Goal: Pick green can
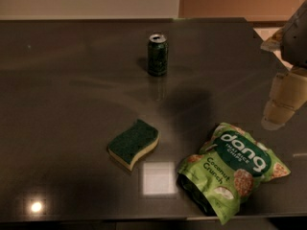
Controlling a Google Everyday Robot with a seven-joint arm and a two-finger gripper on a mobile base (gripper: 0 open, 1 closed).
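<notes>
Separation governs the coming move. The green can [157, 55] is stood upright on the dark worktop [62, 90], well apart from the pincer [282, 102], which is seen at the right edge of the camera view and appears to be held above the worktop's right side. From the pincer, the can lies to the left and farther back, toward the far edge of the worktop. The pincer is fully apart. The can is plainly not yet grasped.

The can's long axis is vertical, with the silver top uppermost, so a level approach from the side is judged to be called for, with the curved wall taken between the two sides of the pincer. Only one arm is fitted, so no choice of side arises.

Bare worktop is seen around the can on every side. The green-and-yellow sponge [133, 143] and the light green chip bag [235, 169] are laid nearer the front, both well apart from the can. The bag lies forward of and below the pincer in this view. A straight line from pincer to can is judged to pass behind both, so neither should be disturbed.

The far edge of the worktop runs not far behind the can. A light can is easily tipped or pushed back, so contact before closing is best avoided.
</notes>
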